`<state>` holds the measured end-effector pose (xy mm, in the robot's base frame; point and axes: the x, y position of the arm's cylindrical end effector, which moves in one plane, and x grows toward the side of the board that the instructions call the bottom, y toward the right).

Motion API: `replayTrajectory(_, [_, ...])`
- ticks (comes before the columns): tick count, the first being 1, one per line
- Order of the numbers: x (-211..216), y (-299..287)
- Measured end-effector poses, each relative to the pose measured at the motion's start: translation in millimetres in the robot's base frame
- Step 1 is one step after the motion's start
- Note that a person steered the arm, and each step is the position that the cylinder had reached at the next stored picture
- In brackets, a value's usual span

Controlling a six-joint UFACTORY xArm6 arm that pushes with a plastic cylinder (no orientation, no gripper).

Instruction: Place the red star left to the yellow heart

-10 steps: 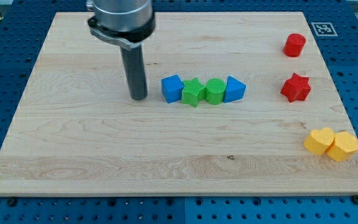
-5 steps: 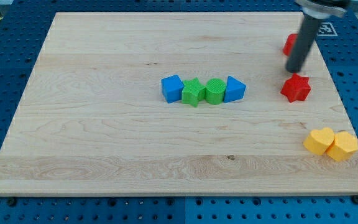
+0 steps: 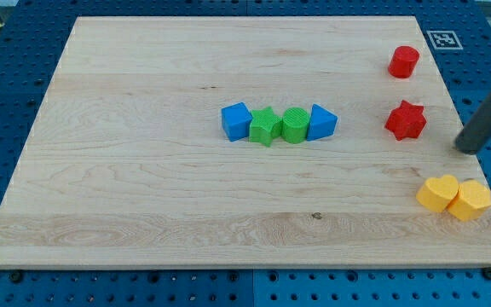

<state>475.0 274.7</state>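
Note:
The red star [image 3: 406,120] lies near the board's right edge. The yellow heart [image 3: 438,194] lies below it near the lower right corner, touching a yellow hexagon block [image 3: 470,199] on its right. My tip [image 3: 465,149] is at the right edge of the board, to the right of and slightly below the red star, above the yellow hexagon. It touches no block.
A red block [image 3: 404,61], rounded or hexagonal, sits at the upper right. In the board's middle a row of touching blocks: blue cube [image 3: 236,121], green star [image 3: 265,126], green cylinder-like block [image 3: 295,124], blue triangle block [image 3: 321,122]. The wooden board [image 3: 143,196] lies on a blue perforated table.
My tip swept from the left of the blue cube across to the red blocks, then down to the right of the red star. No block has moved.

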Motion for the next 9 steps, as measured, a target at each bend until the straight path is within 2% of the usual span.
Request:
replayTrajectory(2, [-56.3, -58.6])
replayTrajectory(3, [-74.7, -67.7])
replayTrajectory(4, [-78.1, -50.4])
replayTrajectory(6, [-128.5, -60.8])
replayTrajectory(7, [-119.2, -74.2])
replayTrajectory(9, [-48.1, -57.6])
